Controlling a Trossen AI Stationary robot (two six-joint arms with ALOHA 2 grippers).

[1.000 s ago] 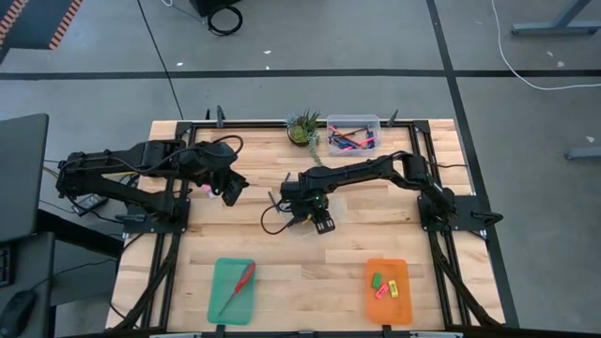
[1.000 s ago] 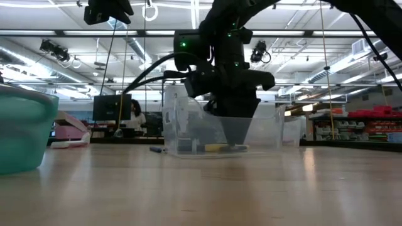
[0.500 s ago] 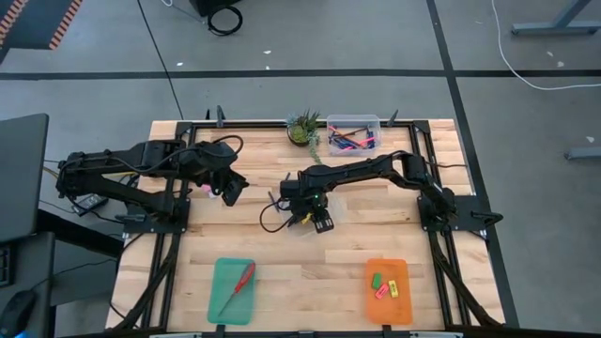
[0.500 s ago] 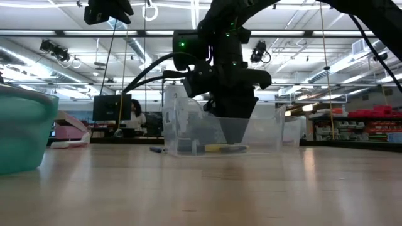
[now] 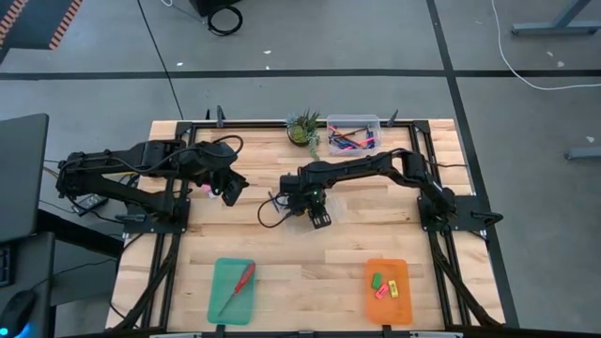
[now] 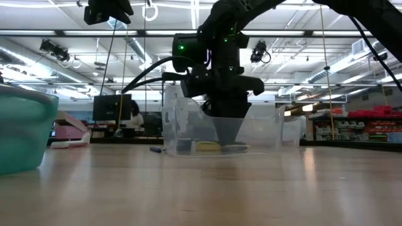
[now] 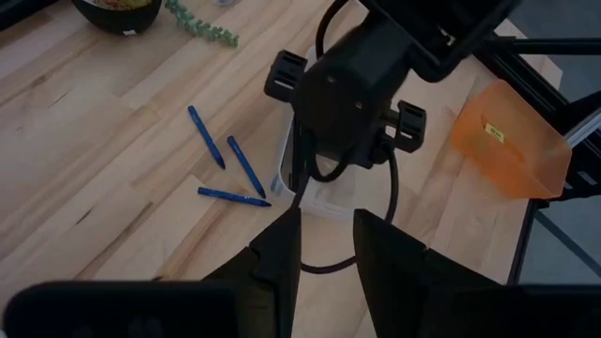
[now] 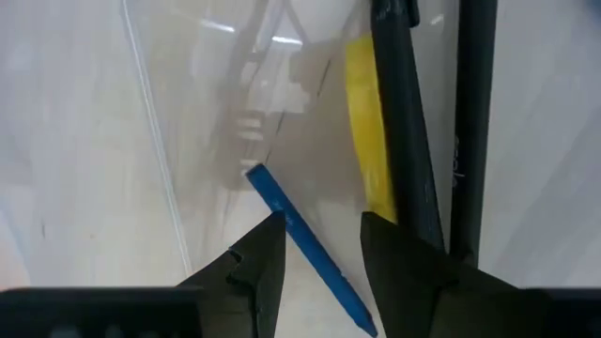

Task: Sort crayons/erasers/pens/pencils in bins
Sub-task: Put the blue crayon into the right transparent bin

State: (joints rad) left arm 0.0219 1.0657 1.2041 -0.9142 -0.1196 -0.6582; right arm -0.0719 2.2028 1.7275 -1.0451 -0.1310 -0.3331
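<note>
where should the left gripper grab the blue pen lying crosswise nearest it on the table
Take that pen at mid-shaft, coming straight down with the fingers across its width. It lies flat on bare wood, one end almost touching the tip of another pen, so there is more room at the middle. The left gripper looks open.

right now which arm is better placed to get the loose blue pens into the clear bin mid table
The right. Its hand hangs over the clear bin, open, a blue pen between its fingers, and the loose blue pens lie just beside that bin. The left hand is farther off, near the table's left side.
</note>
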